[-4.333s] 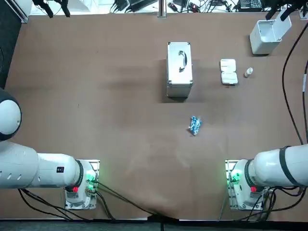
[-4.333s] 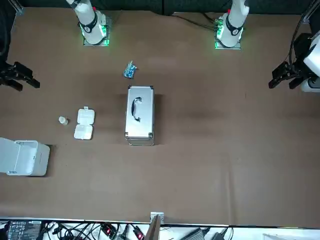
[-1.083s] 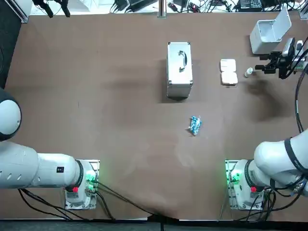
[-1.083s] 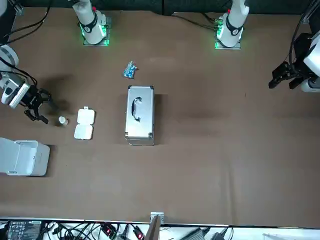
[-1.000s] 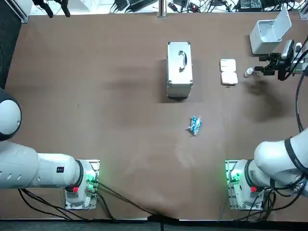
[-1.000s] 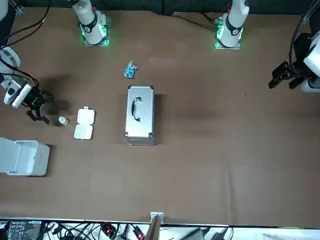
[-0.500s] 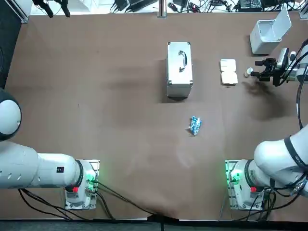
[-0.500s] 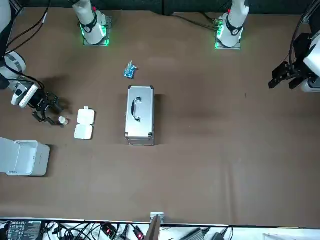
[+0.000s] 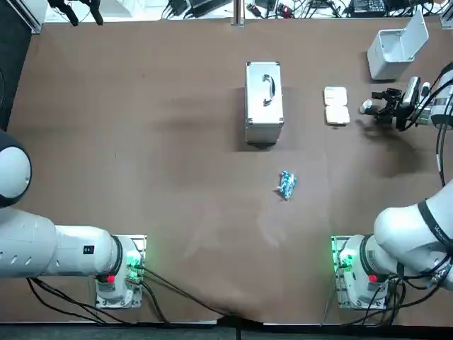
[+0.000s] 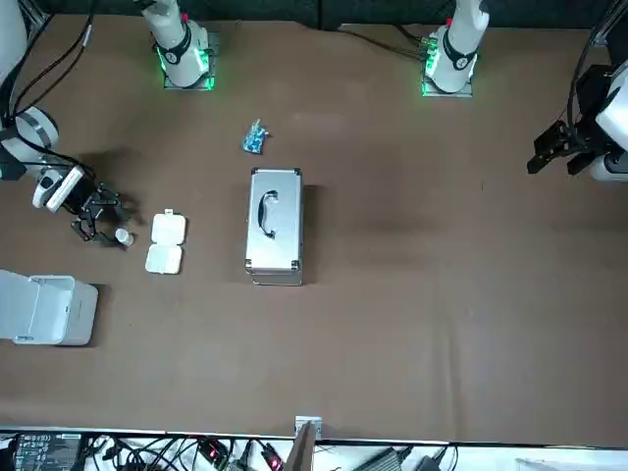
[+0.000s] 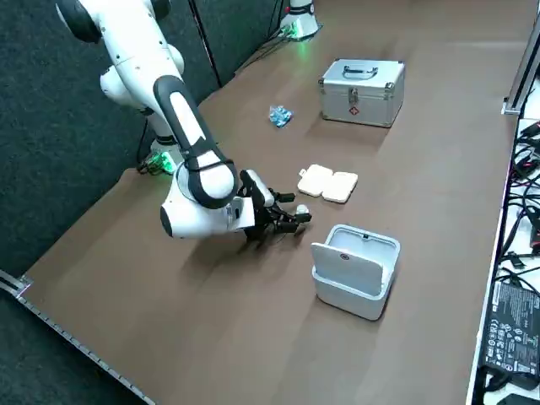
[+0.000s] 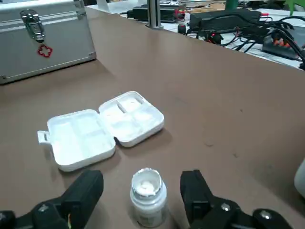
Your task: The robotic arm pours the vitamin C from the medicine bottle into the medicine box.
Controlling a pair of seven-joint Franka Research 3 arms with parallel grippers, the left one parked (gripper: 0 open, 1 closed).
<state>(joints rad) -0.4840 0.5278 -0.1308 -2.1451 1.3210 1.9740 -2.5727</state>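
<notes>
Your medicine bottle (image 12: 148,194) stands upright on the table, mouth up, long axis vertical. It is just beside the open medicine box (image 12: 102,129), on the box's right. Bare table (image 9: 177,170) lies on the robot's side of it; a white bin (image 9: 393,49) sits toward the far edge. The right gripper (image 12: 142,179) lies low and level, pointing leftward, fingers spread either side of the bottle without touching.

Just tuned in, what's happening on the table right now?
The right arm is going for the medicine bottle. The right gripper is down near the table, open, with one finger on each side of the upright bottle and a gap on both sides, so nothing is grasped. The medicine box lies open just beyond the bottle, and its compartments look empty. Pouring has not begun.
</notes>
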